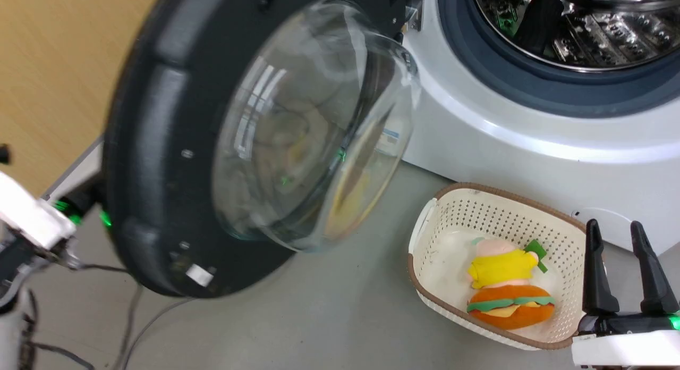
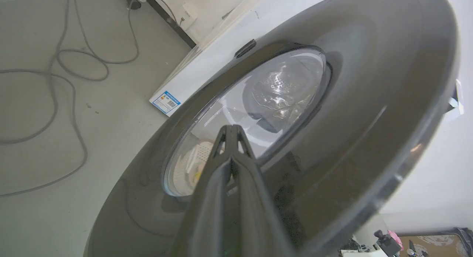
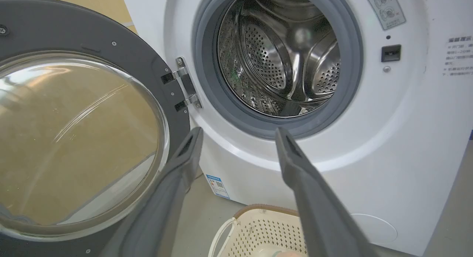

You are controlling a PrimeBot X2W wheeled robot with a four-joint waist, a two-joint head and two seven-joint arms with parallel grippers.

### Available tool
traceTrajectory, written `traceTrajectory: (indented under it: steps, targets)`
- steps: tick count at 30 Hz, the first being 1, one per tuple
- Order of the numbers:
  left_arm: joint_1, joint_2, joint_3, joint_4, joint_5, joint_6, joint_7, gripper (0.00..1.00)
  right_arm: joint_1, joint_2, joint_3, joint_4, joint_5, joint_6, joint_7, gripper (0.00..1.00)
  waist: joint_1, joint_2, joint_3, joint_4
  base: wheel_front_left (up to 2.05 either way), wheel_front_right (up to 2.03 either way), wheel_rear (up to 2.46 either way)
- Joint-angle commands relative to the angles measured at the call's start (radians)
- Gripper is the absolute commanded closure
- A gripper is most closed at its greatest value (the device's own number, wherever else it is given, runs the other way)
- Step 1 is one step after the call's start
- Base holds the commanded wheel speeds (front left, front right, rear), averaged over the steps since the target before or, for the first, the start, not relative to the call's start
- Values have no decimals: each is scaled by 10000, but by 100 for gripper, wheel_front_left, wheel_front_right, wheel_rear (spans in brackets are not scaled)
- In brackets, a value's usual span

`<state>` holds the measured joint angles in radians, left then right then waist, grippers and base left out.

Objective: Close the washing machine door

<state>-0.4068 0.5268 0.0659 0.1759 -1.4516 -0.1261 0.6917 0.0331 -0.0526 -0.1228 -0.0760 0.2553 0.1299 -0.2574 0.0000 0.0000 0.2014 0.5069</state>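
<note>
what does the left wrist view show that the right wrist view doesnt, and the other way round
Left wrist view's own: the glossy outer face of the washing machine door, the left gripper shut and close against it, and cables on the floor.
Right wrist view's own: the door's inner side, its hinge, the steel drum and the open right gripper.
Shared: the open door, the white washing machine, its blue-bordered sticker and the cream basket, seen through the door glass in the left wrist view.
</note>
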Motion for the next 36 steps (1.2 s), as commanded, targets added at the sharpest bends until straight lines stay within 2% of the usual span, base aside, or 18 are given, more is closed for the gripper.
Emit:
traceTrajectory:
  steps: [1, 9, 18, 28, 36]
  targets:
    - [204, -127, -144, -195, -73, -46, 55, 100, 88, 24, 12, 2, 28, 8, -44, 0, 0, 0, -41, 13, 0, 0, 0]
    - [1068, -606, -1462, -2213, -167, -46, 261, 100, 49, 24, 47, 56, 95, 8, -44, 0, 0, 0, -221, -289, 0, 0, 0]
    - [1325, -995, -2536, -3393, -231, -46, 130, 100, -118, 24, 100, 113, 227, 8, -44, 0, 0, 0, -261, -1708, 0, 0, 0]
    - [698, -1697, -3350, -3221, -429, -46, -345, 100, -209, 24, 96, 155, 348, 8, -44, 0, 0, 0, -179, -3575, 0, 0, 0]
    - [399, -2072, -3644, -2580, -443, -46, -1054, 100, -331, 24, 60, 132, 418, 8, -44, 0, 0, 0, -44, -4688, 0, 0, 0]
